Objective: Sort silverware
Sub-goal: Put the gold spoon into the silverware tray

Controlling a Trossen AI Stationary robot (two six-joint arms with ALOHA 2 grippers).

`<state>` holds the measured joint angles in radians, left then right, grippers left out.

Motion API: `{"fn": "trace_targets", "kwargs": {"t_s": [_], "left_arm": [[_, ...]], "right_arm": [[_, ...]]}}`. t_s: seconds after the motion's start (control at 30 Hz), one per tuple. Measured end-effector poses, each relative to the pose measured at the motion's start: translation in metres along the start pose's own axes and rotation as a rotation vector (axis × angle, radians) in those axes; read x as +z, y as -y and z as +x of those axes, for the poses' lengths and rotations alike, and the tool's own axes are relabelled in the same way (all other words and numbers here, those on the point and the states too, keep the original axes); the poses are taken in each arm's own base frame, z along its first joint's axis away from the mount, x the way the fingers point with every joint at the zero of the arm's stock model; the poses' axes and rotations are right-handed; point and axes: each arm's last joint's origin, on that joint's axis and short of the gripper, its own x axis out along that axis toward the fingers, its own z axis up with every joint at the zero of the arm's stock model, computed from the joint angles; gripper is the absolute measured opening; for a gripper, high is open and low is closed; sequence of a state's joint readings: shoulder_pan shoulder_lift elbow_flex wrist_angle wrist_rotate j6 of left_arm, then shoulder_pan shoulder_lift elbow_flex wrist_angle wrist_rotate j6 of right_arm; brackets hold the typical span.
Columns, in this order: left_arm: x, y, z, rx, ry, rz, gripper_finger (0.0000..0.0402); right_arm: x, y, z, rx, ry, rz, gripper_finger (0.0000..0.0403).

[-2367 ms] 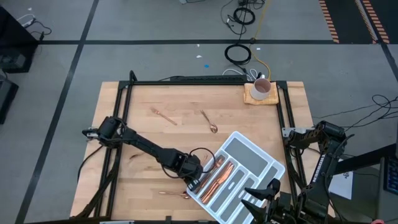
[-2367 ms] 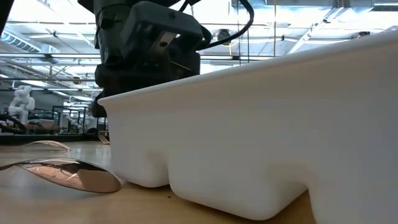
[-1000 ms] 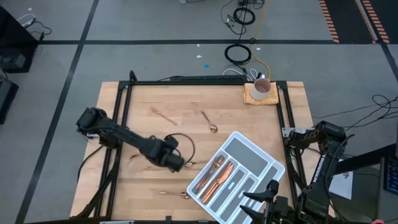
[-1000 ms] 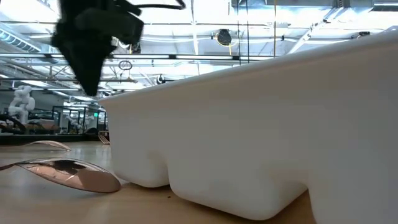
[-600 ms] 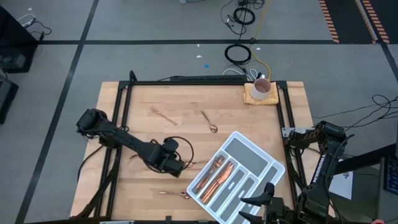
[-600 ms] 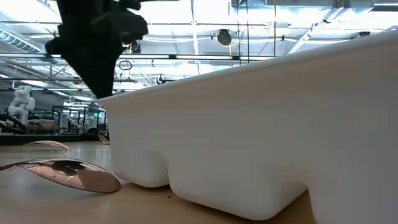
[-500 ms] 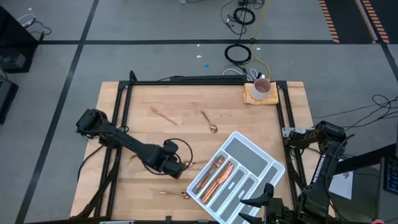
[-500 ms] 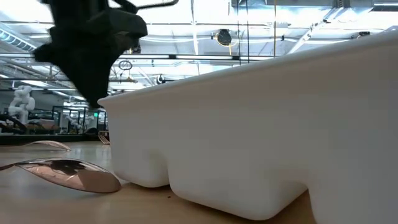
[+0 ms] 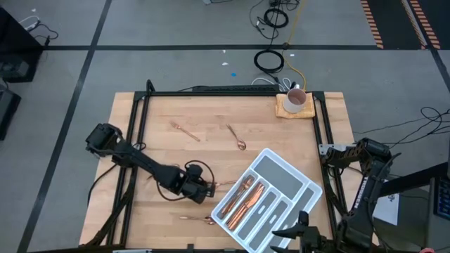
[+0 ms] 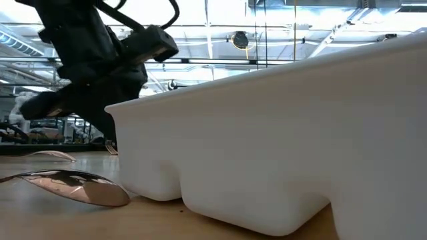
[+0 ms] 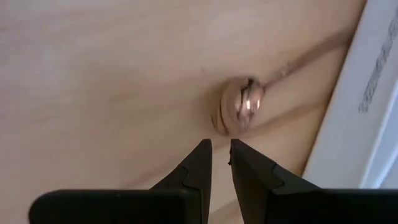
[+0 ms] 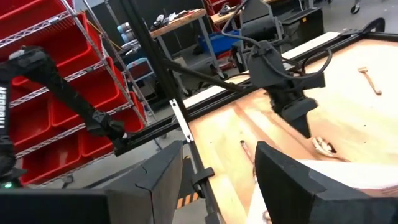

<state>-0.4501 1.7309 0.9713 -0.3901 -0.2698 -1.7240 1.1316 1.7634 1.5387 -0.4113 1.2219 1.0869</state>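
Silverware is what I am after: my left gripper (image 11: 216, 163) hangs over the table (image 9: 176, 151) with its fingers a narrow slit apart and pinching nothing, tips just short of a copper fork (image 11: 239, 107) lying flat beside the white tray (image 9: 293, 178). I judge this the approach to a pick; next I must lower and close on the fork. Other pieces lie loose or already in the tray, while the right gripper (image 12: 219, 163) waits spread and empty at the table's near right edge.
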Motion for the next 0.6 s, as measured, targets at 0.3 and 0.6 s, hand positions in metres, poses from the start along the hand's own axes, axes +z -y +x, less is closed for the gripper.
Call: {"fn": "trace_targets", "kwargs": {"t_s": [0.3, 0.6], "left_arm": [[0.0067, 0.0032, 0.0041, -0.074, 0.018, -0.057, 0.0066], [0.0085, 0.0014, -0.0010, -0.049, -0.033, -0.008, 0.0066]], "right_arm": [[-0.0002, -0.0001, -0.0008, -0.001, 0.004, 0.011, 0.0187], [-0.0011, 0.0016, -0.0010, -0.008, 0.001, 0.026, 0.0187]]}}
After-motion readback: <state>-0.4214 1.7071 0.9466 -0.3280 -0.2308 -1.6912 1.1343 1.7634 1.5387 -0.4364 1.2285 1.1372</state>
